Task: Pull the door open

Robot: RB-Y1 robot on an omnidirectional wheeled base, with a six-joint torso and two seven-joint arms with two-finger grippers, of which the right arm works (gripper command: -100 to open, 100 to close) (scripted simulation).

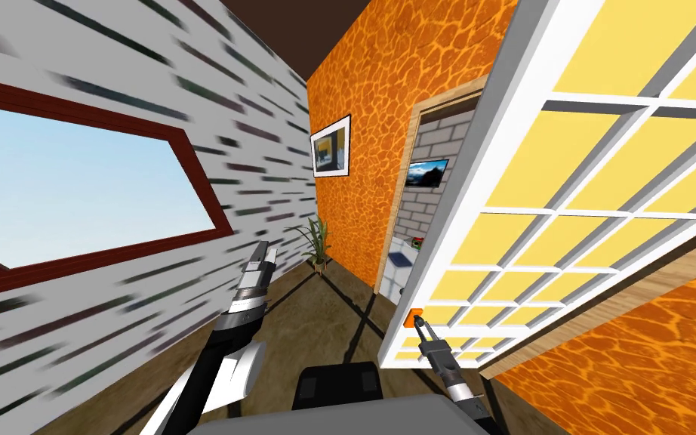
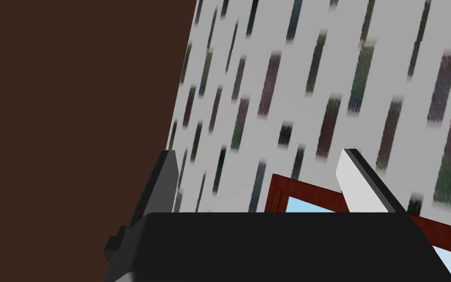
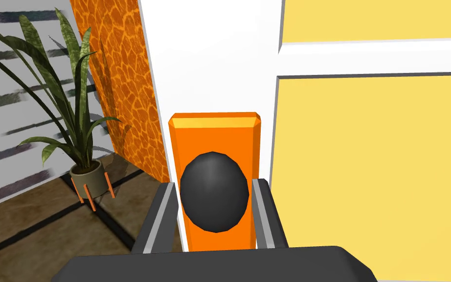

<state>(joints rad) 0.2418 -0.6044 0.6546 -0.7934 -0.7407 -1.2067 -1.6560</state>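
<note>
No text, label, number or sign can be read anywhere

Smooth black knob (image 3: 214,191), seemingly wooden door frame (image 1: 452,95)

Down on the floor (image 1: 305,325) now: mottled brown, with thin dark lines ruled across it. One thing stands on it, a potted plant (image 3: 88,172), with long green blades rising from a small round pot on short orange legs. Two of the dark lines meet right at the plant's legs, then run away from it.
</note>
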